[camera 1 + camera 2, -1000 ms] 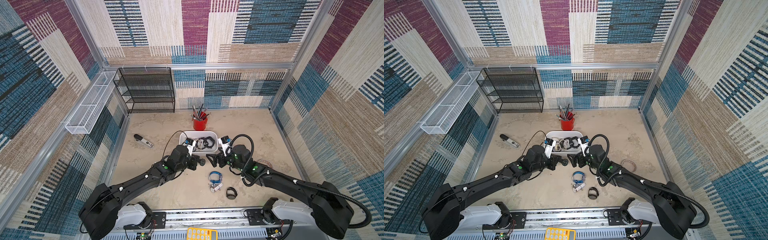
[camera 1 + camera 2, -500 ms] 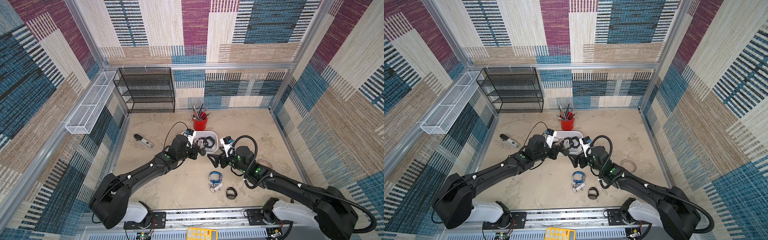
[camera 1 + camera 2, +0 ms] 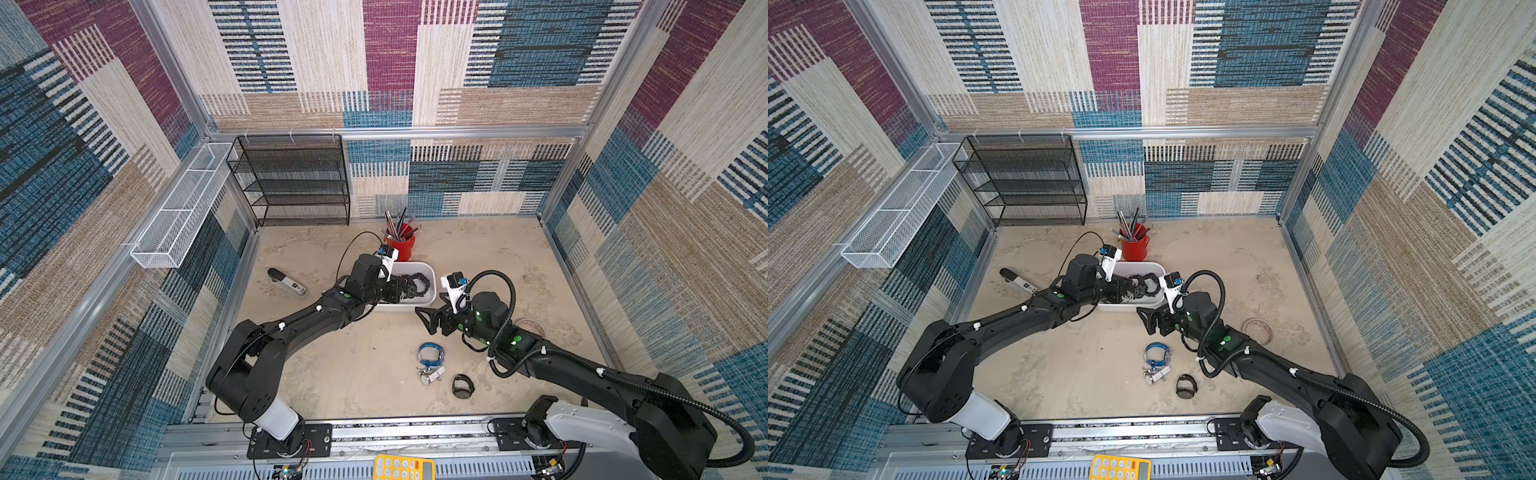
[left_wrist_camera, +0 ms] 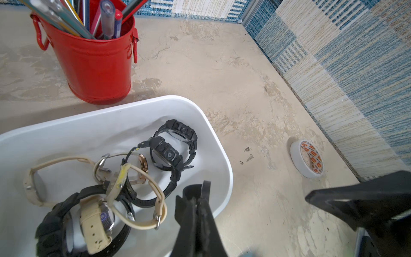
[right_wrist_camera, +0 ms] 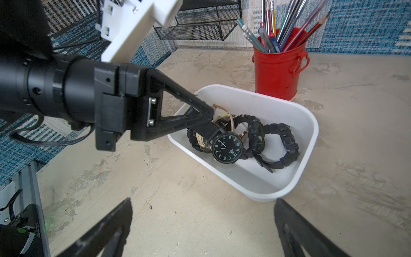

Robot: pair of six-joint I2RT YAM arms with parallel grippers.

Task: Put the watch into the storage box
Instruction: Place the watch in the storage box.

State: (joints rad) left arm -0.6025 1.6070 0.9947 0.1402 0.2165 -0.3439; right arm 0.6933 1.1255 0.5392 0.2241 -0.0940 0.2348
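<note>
1. My left arm stretches forward over the table, its wrist above the storage box (image 3: 432,272).
2. The left gripper (image 5: 210,132) is clamped on the black round-dial watch (image 5: 226,148).
3. The watch hangs within the box's rim, dial tilted, next to other watches (image 4: 173,144) lying inside.
4. My right arm is bent low, and the right gripper (image 3: 426,321) is spread wide just off the box's near corner.

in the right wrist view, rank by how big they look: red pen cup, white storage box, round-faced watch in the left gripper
1. storage box
2. red pen cup
3. round-faced watch
The differences are clear, though the cup stands farther back.
</note>
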